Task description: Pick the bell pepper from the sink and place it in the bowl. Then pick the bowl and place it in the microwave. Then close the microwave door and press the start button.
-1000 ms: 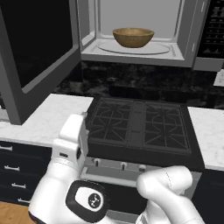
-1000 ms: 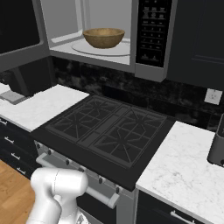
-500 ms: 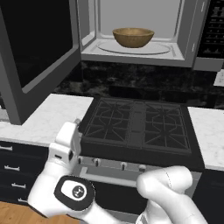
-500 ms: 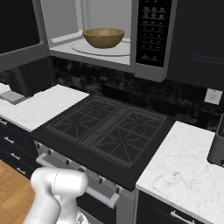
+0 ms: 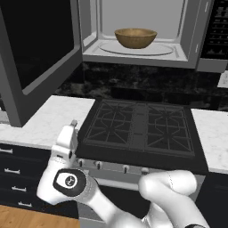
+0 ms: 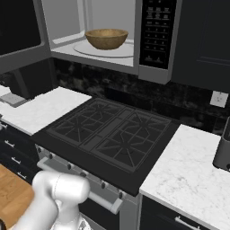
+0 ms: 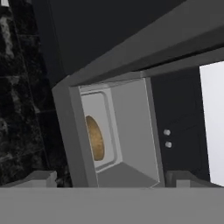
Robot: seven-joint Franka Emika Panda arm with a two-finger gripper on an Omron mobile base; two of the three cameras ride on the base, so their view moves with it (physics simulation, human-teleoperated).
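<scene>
The arm has dropped lower and swung a bit left over the last second — the bowl [image 5: 136,38] has not moved. It sits in the microwave [image 6: 92,27], so closing the door [image 5: 38,53] looks like the next job. The gripper [image 5: 72,127] hangs near the counter [image 5: 42,120] with its fingers spread wide, holding nothing. The black stove [image 6: 108,137] is below the microwave.

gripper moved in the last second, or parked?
Yes. In the left base view the gripper has dropped lower and leftward against the stove, from beside its front-left corner toward the counter edge.
</scene>
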